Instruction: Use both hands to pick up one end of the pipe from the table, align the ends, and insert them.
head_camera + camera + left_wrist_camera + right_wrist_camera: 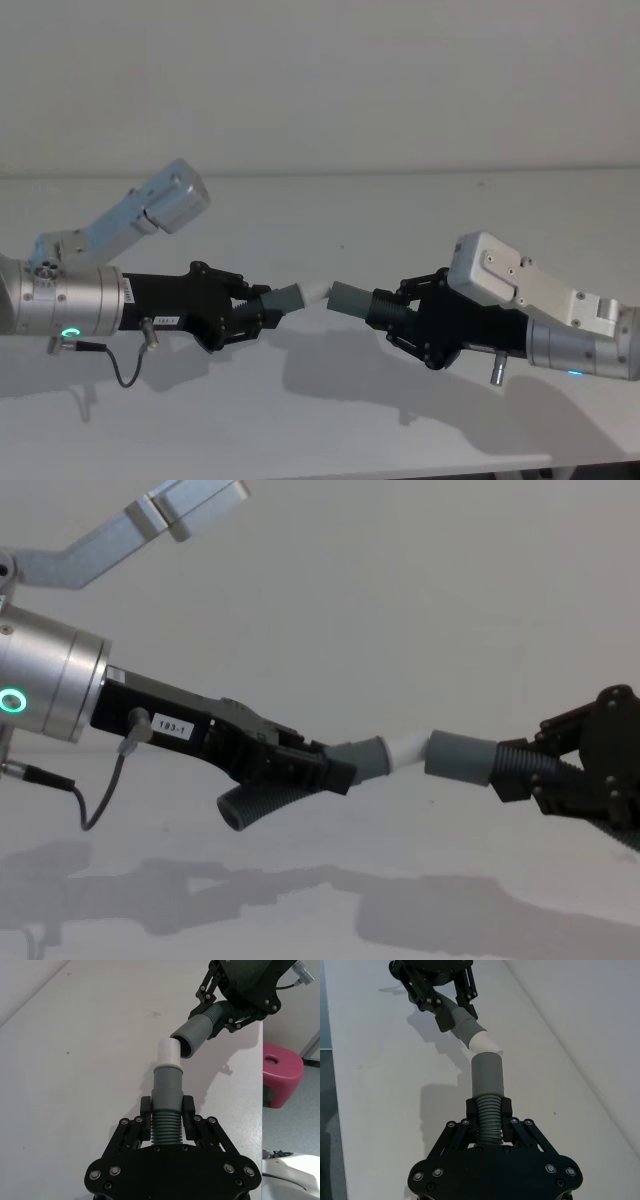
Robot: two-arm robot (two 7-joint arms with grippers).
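White tip [316, 291] at cuff [350, 298] rim | left tool [262, 305], right tool [385, 310] clamp pipe [250, 805] | airborne

1. White tip [408, 748] meets the cuff [460, 757] of the right hose piece [503, 759]: touching or inside, can't tell.
2. Right gripper [530, 770] runs off the chest view's edge.
3. Left hose piece [167, 1080] disappears under the left gripper [166, 1107].
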